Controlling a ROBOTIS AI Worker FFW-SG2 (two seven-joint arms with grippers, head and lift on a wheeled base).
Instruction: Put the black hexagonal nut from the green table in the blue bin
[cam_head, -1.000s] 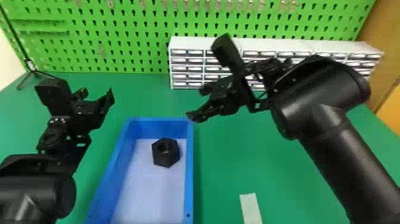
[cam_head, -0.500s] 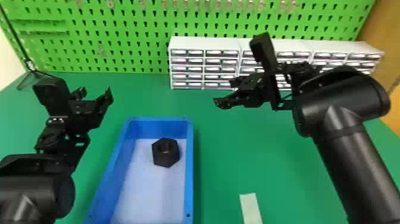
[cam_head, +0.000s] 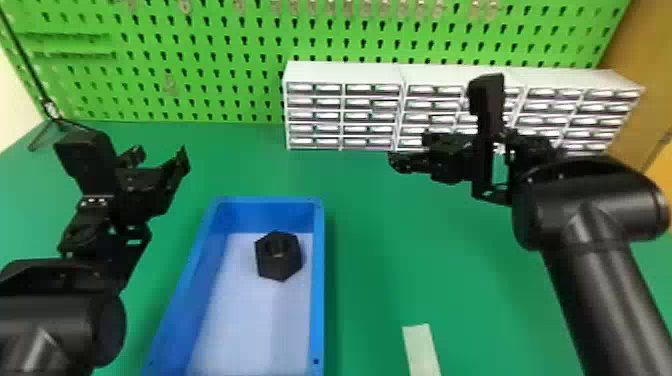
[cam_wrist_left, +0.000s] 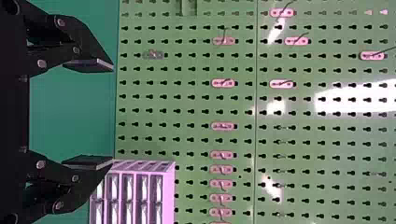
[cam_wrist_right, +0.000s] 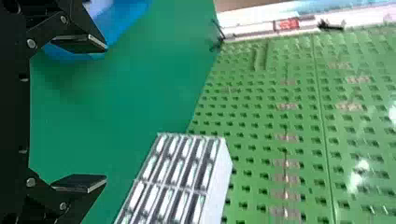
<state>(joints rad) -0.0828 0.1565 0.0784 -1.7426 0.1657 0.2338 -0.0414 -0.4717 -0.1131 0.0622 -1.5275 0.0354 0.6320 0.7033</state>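
Note:
The black hexagonal nut (cam_head: 278, 255) lies flat on the pale floor of the blue bin (cam_head: 318, 300), near its far right corner. To the left of the bin, above the green table (cam_head: 380, 250), my left gripper (cam_head: 159, 154) is parked open; the left wrist view shows that gripper (cam_wrist_left: 112, 113) with its pads wide apart. Right of the bin and farther back, in front of the drawer cabinets, is my right gripper (cam_head: 400, 159). In the right wrist view the same gripper (cam_wrist_right: 106, 113) stands open with nothing between its fingers.
White drawer cabinets (cam_head: 345, 72) line the table's back edge, with a green pegboard (cam_head: 210, 65) behind. A pale strip (cam_head: 421, 347) lies on the table to the right of the bin. At the back left stands a thin black stand (cam_head: 56, 117).
My right gripper has moved away from the bin's far right corner, to the right and back toward the cabinets. The nut, the bin and my left arm look unmoved.

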